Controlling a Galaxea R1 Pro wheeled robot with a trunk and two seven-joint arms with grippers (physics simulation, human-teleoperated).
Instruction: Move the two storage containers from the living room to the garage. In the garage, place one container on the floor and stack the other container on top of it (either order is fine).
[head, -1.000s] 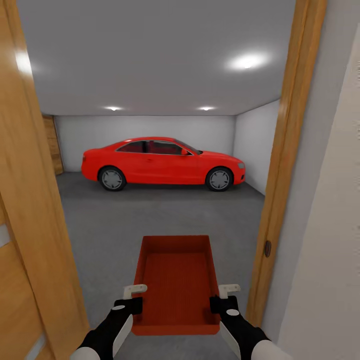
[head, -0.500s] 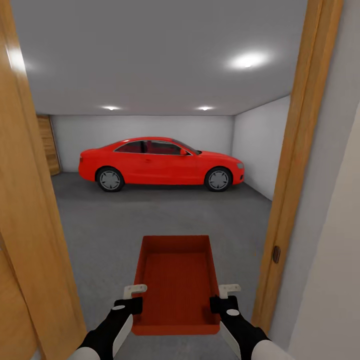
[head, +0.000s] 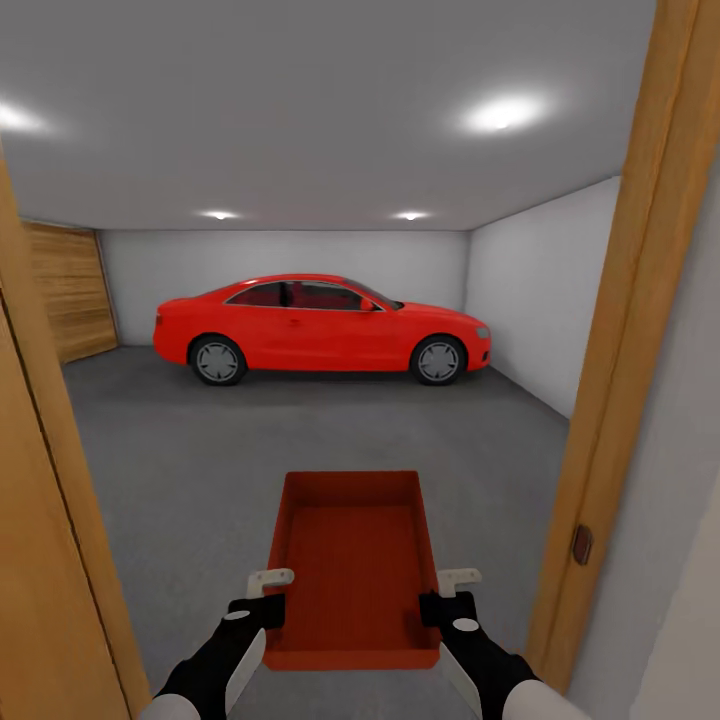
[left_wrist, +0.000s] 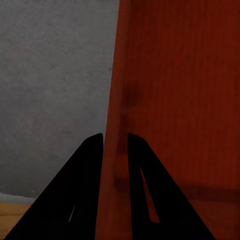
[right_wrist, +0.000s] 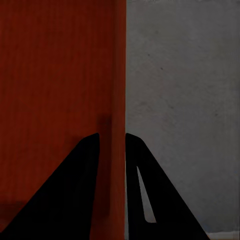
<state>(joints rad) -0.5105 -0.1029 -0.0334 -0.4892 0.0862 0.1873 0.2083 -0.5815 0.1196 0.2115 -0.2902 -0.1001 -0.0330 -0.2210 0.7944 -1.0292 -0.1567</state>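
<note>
One orange-red storage container (head: 352, 560) hangs level in front of me, carried by both arms at the garage doorway. My left gripper (head: 268, 600) is shut on its left wall, and the left wrist view shows that wall (left_wrist: 116, 150) pinched between the two black fingers (left_wrist: 87, 165). My right gripper (head: 440, 598) is shut on the right wall (right_wrist: 116, 160), likewise pinched between its fingers (right_wrist: 142, 170). Ahead lies the garage floor (head: 230, 450) of dark grey concrete. The container is empty.
A wooden door (head: 45, 560) stands close at my left, and a wooden door frame (head: 625, 400) rises close at my right. A shiny red car (head: 320, 328) is parked across the far end. A wooden panel (head: 65, 300) lines the far left wall.
The view has advanced through the doorway: the door and frame have slid outward to both sides and more of the garage shows. The container and both grippers keep their place in the view.
</note>
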